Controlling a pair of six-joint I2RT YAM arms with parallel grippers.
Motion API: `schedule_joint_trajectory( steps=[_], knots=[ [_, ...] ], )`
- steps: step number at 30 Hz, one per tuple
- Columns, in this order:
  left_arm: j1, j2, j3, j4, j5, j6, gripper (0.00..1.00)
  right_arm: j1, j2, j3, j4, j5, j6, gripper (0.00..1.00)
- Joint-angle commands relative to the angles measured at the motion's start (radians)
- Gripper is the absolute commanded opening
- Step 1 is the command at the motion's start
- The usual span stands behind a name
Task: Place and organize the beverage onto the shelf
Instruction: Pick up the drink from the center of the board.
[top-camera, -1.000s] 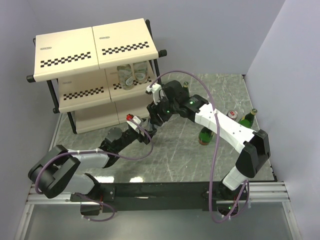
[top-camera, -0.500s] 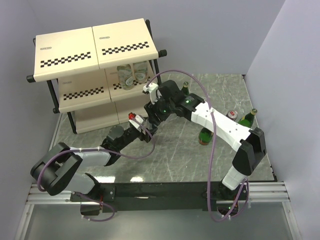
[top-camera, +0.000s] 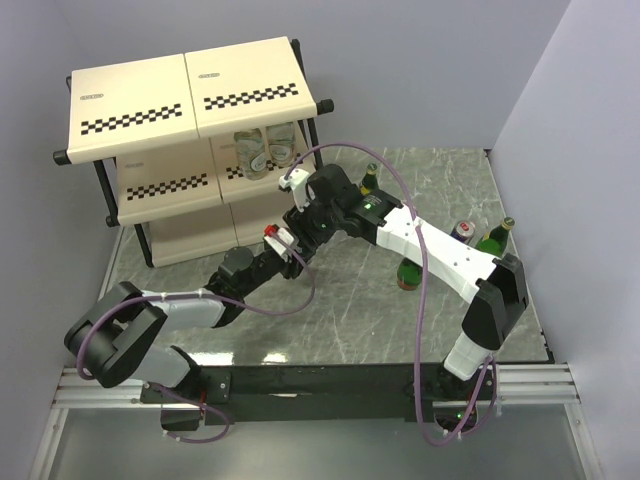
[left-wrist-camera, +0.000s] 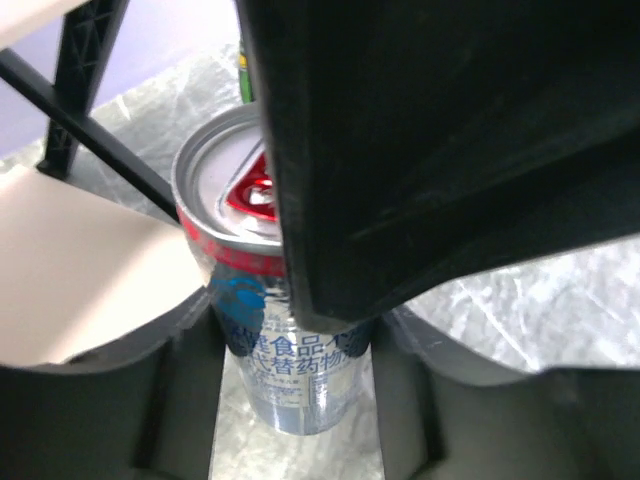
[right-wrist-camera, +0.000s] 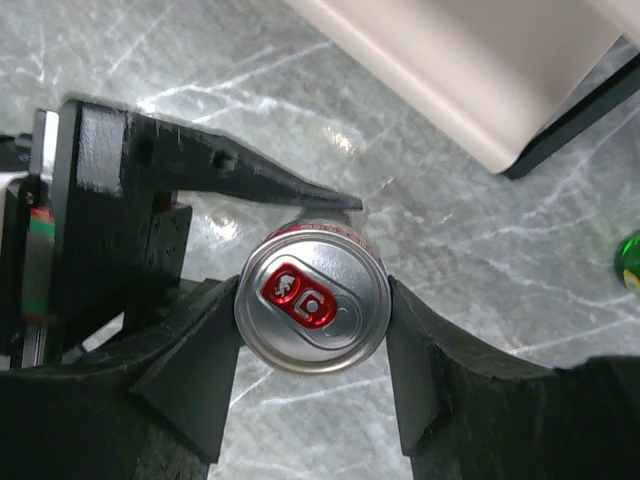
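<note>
A slim blue-silver can (right-wrist-camera: 312, 310) with a red tab sits between the fingers of both grippers, just in front of the shelf (top-camera: 190, 95). My right gripper (right-wrist-camera: 312, 322) grips it near the top from above, both fingers touching. My left gripper (left-wrist-camera: 296, 345) holds the can's body (left-wrist-camera: 300, 375) lower down, its fingers snug on both sides. In the top view the two grippers meet, the right gripper (top-camera: 301, 230) over the left gripper (top-camera: 293, 252), and hide the can. Two short clear bottles (top-camera: 265, 150) stand on the shelf's middle tier.
Green bottles stand behind the right arm (top-camera: 370, 178), under its forearm (top-camera: 410, 272) and at the far right (top-camera: 495, 238), beside another can (top-camera: 465, 230). The shelf's bottom panel (right-wrist-camera: 470, 70) and black frame leg (left-wrist-camera: 90, 130) are close to the grippers.
Both grippers have stayed about where they were, with the can between them.
</note>
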Motion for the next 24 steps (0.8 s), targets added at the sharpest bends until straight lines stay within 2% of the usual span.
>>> schedule_joint_trajectory(
  steps=[1, 2, 3, 5, 6, 7, 10, 11, 13, 14, 24],
  knots=[
    [-0.005, 0.008, 0.045, 0.006, -0.006, 0.028, 0.36, 0.014, -0.014, 0.061, 0.054, 0.021, -0.014, 0.00],
    [-0.005, 0.009, 0.045, 0.009, -0.008, 0.023, 0.27, 0.015, -0.013, 0.060, 0.056, 0.024, -0.017, 0.00],
    [-0.005, 0.009, 0.044, 0.013, -0.008, 0.025, 0.13, 0.015, -0.013, 0.060, 0.059, 0.025, -0.019, 0.00],
    [-0.006, 0.008, 0.044, 0.013, -0.015, 0.017, 0.01, 0.017, -0.014, 0.060, 0.057, 0.021, -0.022, 0.01],
    [-0.006, 0.006, 0.039, 0.018, -0.011, 0.013, 0.01, 0.017, -0.014, 0.060, 0.054, 0.016, -0.023, 0.05],
    [-0.006, 0.003, 0.033, 0.024, -0.008, 0.007, 0.00, 0.017, -0.014, 0.063, 0.053, 0.013, -0.023, 0.18],
    [-0.006, -0.007, 0.012, 0.055, -0.012, -0.012, 0.00, 0.015, -0.019, 0.066, 0.053, 0.005, -0.025, 0.43],
    [-0.006, -0.009, 0.004, 0.064, -0.012, -0.023, 0.00, 0.014, -0.023, 0.069, 0.056, 0.005, -0.025, 0.56],
    [-0.006, -0.021, -0.022, 0.087, -0.021, -0.030, 0.00, 0.008, -0.029, 0.077, 0.056, 0.011, -0.020, 0.68],
    [-0.006, -0.026, -0.033, 0.095, -0.034, -0.030, 0.00, -0.005, -0.040, 0.077, 0.057, 0.005, -0.019, 0.71],
    [-0.006, -0.082, -0.100, 0.122, -0.112, -0.069, 0.00, -0.106, -0.170, 0.000, 0.079, -0.145, -0.046, 0.80]
  ],
)
